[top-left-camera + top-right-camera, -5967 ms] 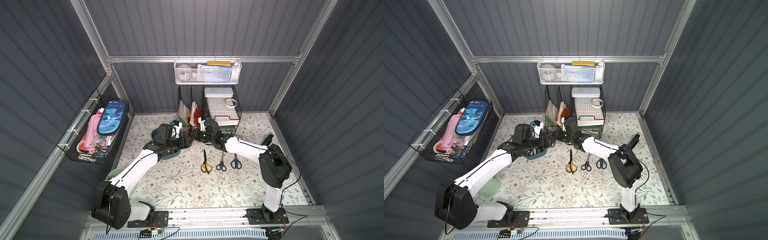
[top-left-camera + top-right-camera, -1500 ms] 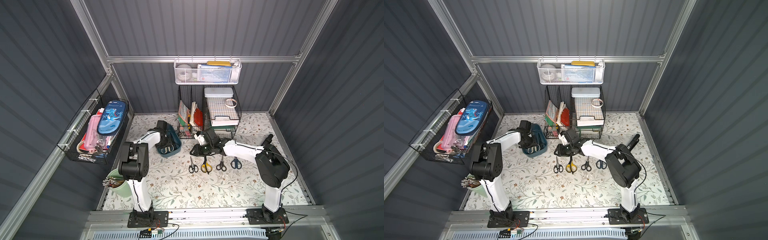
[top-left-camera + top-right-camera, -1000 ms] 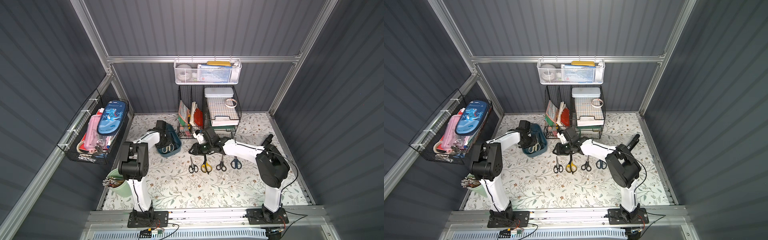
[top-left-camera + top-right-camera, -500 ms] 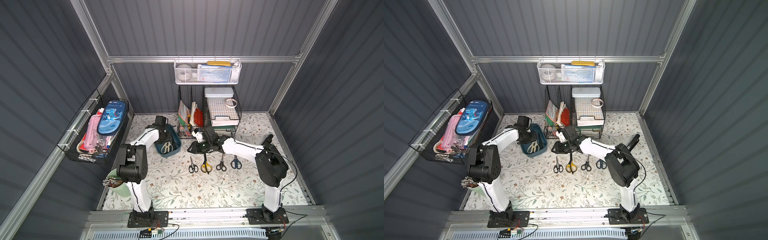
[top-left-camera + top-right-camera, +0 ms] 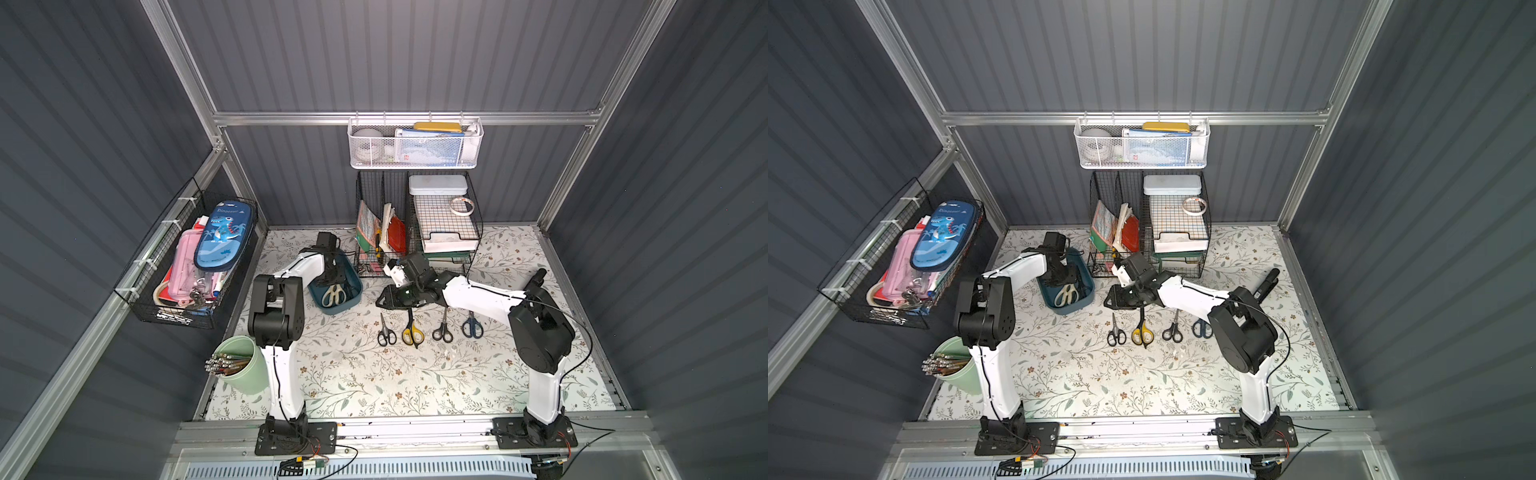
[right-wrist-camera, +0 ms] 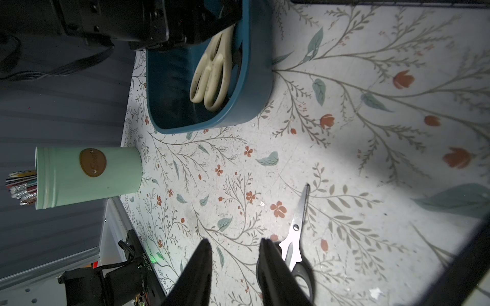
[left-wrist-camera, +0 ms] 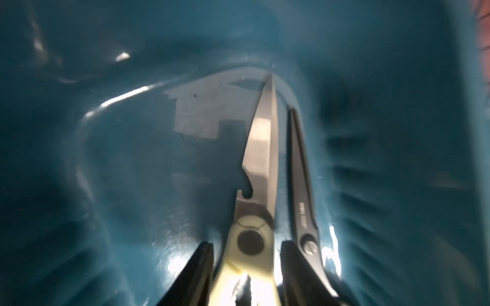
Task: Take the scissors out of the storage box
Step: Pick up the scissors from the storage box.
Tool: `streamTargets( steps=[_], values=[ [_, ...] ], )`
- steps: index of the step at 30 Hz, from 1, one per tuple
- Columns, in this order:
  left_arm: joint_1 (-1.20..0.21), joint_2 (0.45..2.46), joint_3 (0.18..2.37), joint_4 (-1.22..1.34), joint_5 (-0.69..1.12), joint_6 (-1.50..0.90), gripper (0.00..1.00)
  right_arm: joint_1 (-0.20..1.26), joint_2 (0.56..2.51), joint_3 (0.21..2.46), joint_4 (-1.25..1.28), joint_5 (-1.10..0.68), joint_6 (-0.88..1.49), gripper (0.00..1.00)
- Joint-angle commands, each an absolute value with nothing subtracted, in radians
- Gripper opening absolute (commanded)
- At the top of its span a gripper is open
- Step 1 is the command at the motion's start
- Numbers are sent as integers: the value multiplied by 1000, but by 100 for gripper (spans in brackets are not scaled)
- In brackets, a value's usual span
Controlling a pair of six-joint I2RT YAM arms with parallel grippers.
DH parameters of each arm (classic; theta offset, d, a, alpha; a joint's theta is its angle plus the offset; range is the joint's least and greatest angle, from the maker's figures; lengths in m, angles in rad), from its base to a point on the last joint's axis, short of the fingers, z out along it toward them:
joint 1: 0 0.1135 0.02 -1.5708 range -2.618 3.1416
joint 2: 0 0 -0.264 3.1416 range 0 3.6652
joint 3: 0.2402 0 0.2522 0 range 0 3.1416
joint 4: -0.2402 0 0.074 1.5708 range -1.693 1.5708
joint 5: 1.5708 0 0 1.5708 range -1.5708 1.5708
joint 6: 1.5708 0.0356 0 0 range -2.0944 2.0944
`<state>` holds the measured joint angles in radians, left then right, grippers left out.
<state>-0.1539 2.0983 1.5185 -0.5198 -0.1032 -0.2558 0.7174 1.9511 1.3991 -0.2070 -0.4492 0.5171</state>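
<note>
While checking progress, count four scissors on the counter, two inside the storage box at far left; note left pincer spread astride the cream pair, right pincer spread, empty.

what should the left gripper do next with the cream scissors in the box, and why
Probably close the left gripper on the cream-handled scissors and then lift. Its fingers stand either side of the pivot inside the storage box, with small gaps, so nothing is gripped yet. A black pair lies right beside one finger, so closing slowly seems wise.
</note>
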Motion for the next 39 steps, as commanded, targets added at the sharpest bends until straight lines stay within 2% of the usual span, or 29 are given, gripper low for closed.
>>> streamTargets(
  steps=[1,4,9,17,29,39],
  values=[
    [-140,2125,1498,-516,-78,-218,44,721,1956,1419,-217,-451,504,34],
    [-133,2154,1495,-510,-52,-209,41,722,1956,1419,-215,-454,506,34],
    [-126,2168,1484,-509,-31,-222,25,721,1951,1412,-211,-453,504,34],
    [-117,2117,1482,-507,-17,-245,14,721,1944,1405,-212,-453,503,34],
    [-115,1883,1462,-493,-9,-255,7,736,1931,1436,-182,-475,492,35],
    [-139,1724,1427,-475,27,-301,7,791,1953,1564,-83,-417,498,45]
  ],
)
